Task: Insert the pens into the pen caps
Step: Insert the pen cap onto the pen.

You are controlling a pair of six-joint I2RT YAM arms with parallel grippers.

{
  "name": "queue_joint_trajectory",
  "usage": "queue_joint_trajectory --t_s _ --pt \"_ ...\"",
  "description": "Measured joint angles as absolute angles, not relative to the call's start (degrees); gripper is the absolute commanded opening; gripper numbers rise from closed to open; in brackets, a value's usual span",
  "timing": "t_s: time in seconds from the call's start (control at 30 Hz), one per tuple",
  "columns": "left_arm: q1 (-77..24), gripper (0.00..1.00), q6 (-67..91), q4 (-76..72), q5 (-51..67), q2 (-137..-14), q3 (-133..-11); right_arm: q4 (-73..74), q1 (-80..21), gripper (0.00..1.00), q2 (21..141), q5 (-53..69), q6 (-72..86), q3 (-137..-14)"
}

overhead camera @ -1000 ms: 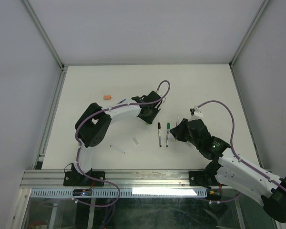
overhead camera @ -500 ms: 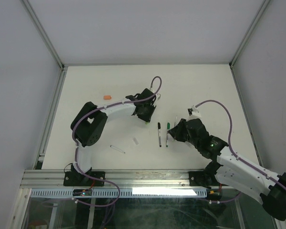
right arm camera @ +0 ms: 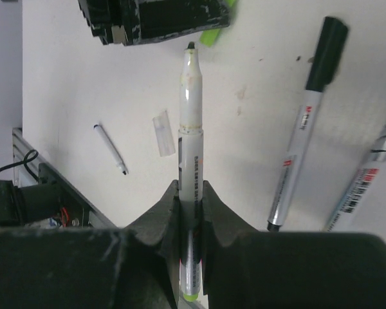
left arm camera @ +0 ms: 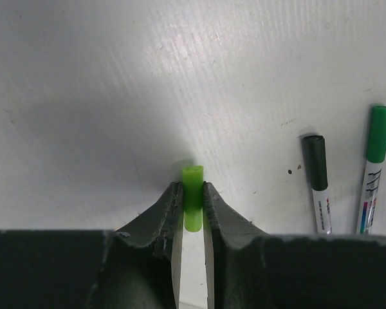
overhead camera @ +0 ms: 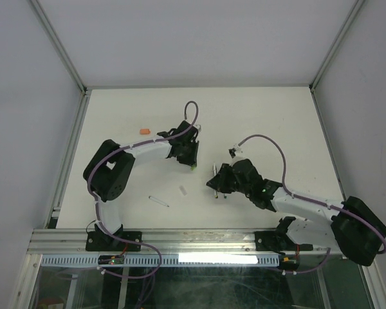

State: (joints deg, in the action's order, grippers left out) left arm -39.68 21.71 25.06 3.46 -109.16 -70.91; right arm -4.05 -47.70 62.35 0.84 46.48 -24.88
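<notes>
**Light green cap (left arm camera: 192, 196) being pinched on my left, bare-tipped pen (right arm camera: 191, 116) being gripped on my right**

My left gripper (left arm camera: 192, 188) is clenching the light green cap between its jaws, low in the centre of the left wrist view. The cap's end is sticking out past the fingertips, with the white table (left arm camera: 83, 96) behind it. My right gripper (right arm camera: 190, 190) is clamping on the white barrel of the pen. The pen is pointing straight up the right wrist view, and its dark tip is sitting close below the light green cap at the top edge, not inside it.

Two capped pens (left arm camera: 321, 206) are lying side by side at the right of the left wrist view, one wearing a black cap (left arm camera: 314, 153) and the other a dark green cap (left arm camera: 381, 132). A short clear cap (right arm camera: 163, 134) and a thin white stick (right arm camera: 110, 149) are lying to the left of my held pen. An orange cap (overhead camera: 144, 131) is lying alone at the upper left of the tabletop in the overhead view.

Compared with a second ago, my left gripper is sitting further left in the overhead view. My right arm (overhead camera: 302, 205) is reaching much further left as well. Its gripper is now covering most of the two capped pens, which were lying in plain sight to its left before.
</notes>
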Motion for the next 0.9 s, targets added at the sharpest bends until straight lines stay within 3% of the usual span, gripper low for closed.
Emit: queue_joint_trajectory --t_s 0.5,0.9 --pt "-39.68 0.18 35.24 16.64 3.62 -100.29 -59.88 -32.84 -50.15 0.0 83.33 11.29 48.23 -20.23" --pt "-39.77 0.19 39.7 11.49 3.55 -97.84 -57.58 -36.32 -50.68 0.0 89.56 14.44 49.54 -21.96"
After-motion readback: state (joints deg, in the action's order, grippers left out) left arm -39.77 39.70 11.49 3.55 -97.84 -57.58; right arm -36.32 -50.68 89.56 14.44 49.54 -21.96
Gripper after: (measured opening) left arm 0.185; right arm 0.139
